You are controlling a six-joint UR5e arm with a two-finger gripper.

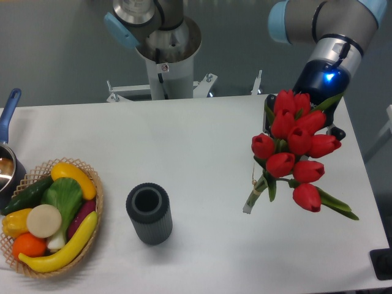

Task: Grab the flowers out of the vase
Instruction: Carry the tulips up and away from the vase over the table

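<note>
The flowers [294, 147], a bunch of red tulips with green leaves and stems, hang in the air over the right side of the table, stem ends pointing down-left. My gripper [301, 124] is behind the buds and shut on the bunch; its fingers are mostly hidden, and only dark bits show at either side. The vase [149, 212], a short dark grey ribbed cylinder, stands upright at the front centre-left with nothing in its round mouth. The bunch is well to the right of the vase.
A wicker basket [92, 211] of fruit and vegetables sits at the front left. A metal pot with a blue handle [8, 110] is at the left edge. The robot base [166, 55] stands behind the table. A dark object [383, 263] shows at the bottom right corner.
</note>
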